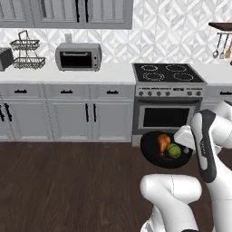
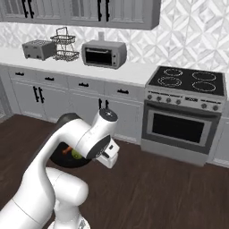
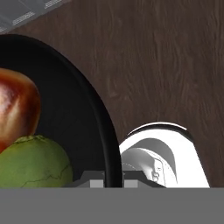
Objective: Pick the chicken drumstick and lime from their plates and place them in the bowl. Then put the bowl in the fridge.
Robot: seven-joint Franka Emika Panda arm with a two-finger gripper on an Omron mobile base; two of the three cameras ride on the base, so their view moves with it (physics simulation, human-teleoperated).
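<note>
The wide, glossy black round bowl (image 1: 154, 152) is being carried in the air above the dark wood-plank floor (image 1: 68, 181), in front of the steel oven range with its black glass cooktop (image 1: 167, 97), and it is already holding both foods: the orange-brown cooked chicken drumstick (image 1: 163, 142) is lying inside it, touching the small round green lime (image 1: 174, 151) just beside it. The white arm's two-finger gripper (image 1: 186, 147) is sitting at the bowl's rim on the side nearest the arm; in the hand view the rim (image 3: 105, 131) is running down between the fingers at the bottom edge, so I am judging the fingers to be clamped on that rim, though the tips themselves are hardly showing. In the right base view the bowl (image 2: 60, 157) is peeking out behind the arm, with a sliver of drumstick (image 2: 67, 150) and lime (image 2: 76, 155). The loading step is looking finished, and the carrying step to the fridge is in hand. The next move is calling for driving the base toward the fridge while keeping the bowl level, since a one-sided rim grip could let it tip and roll the lime out. Counting: one bowl, one drumstick, one lime, one gripper; on the white counter (image 1: 113, 72) are one silver toaster oven (image 1: 78, 56), one wire rack (image 1: 26, 54) and one toaster (image 2: 39, 49).
</note>
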